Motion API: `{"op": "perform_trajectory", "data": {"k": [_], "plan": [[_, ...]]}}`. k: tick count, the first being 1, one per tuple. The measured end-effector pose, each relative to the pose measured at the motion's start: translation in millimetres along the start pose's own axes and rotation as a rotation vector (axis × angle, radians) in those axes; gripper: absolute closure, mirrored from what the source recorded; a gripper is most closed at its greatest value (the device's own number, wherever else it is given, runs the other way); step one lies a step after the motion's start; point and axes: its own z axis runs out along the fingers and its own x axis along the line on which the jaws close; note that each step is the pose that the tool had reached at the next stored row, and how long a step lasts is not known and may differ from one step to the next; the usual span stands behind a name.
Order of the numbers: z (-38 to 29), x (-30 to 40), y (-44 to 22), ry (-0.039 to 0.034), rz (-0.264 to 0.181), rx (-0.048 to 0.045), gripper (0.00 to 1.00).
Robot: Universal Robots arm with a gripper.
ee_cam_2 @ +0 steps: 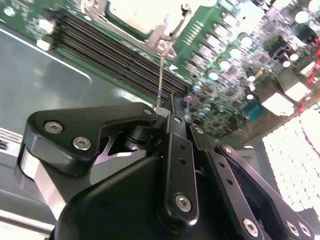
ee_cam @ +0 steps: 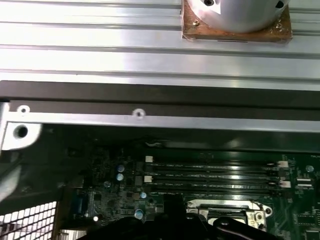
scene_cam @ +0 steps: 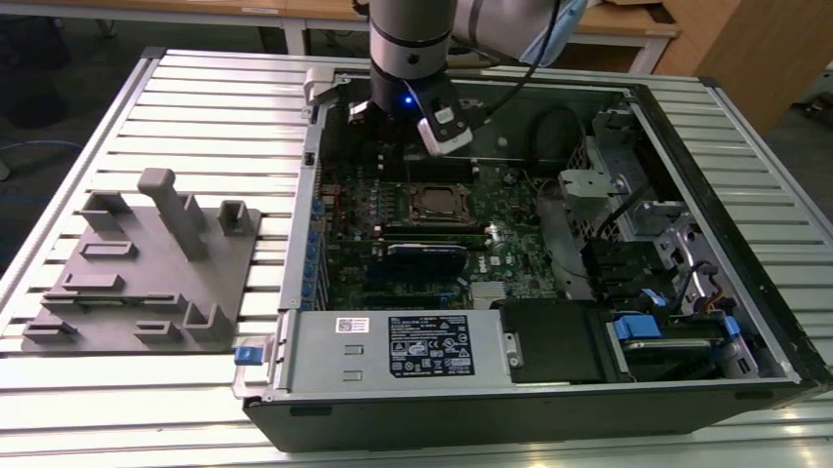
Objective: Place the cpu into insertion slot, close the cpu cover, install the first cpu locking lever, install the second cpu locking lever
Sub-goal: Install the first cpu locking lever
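The insertion slot (scene_cam: 438,205) sits mid-board inside the open computer case (scene_cam: 729,244). In the second wrist view the cpu (ee_cam_2: 131,12) shows its pale metal top in the slot, and the cpu cover (ee_cam_2: 162,31) lies as a silvery frame around it. A thin wire locking lever (ee_cam_2: 161,75) rises from the socket's corner up to my fingertips. My gripper (ee_cam_2: 172,106) is shut, its tips meeting right beside the lever's end. In the exterior view the gripper (scene_cam: 390,146) hangs over the board just beyond the socket. The socket edge (ee_cam: 225,212) shows below the memory slots (ee_cam: 215,175).
Long black memory slots (ee_cam_2: 115,55) run between the socket and my gripper. A black-and-blue module (scene_cam: 423,251) lies in front of the socket. A grey fixture plate (scene_cam: 143,263) stands on the slatted table at the exterior view's left. Cables (scene_cam: 560,127) and drive bays (scene_cam: 651,263) crowd the exterior view's right.
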Motion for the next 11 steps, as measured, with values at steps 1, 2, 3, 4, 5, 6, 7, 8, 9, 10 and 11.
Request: {"op": "perform_trajectory", "data": {"k": [1, 2, 3, 4, 5, 6, 7, 8, 9, 10, 11], "plan": [[0.0, -2.7, -0.1, 0.0001, 0.0, 0.0001, 0.9], [0.0, -5.3, -0.1, 0.0001, 0.0, 0.0, 0.9], [0.0, -8.0, -0.2, 0.0001, 0.0, 0.0, 0.9], [0.1, -10.7, -0.2, 0.0001, 0.0, 0.0001, 0.9], [0.1, -12.5, -0.3, 0.0001, 0.0, 0.0, 0.9], [0.0, -13.3, -0.4, 0.0002, 0.0, 0.0001, 0.9], [0.0, -13.9, -0.4, 0.0002, 0.0, 0.0001, 0.9], [0.1, -13.9, -0.4, 0.0001, 0.0, 0.0, 0.9], [0.1, -13.9, -0.3, 0.0, 0.0, 0.0, 0.9], [0.1, -13.9, -0.3, 0.0001, 0.0, 0.0, 0.9], [0.1, -14.0, -0.3, 0.0, 0.0, 0.0001, 0.9]]}}
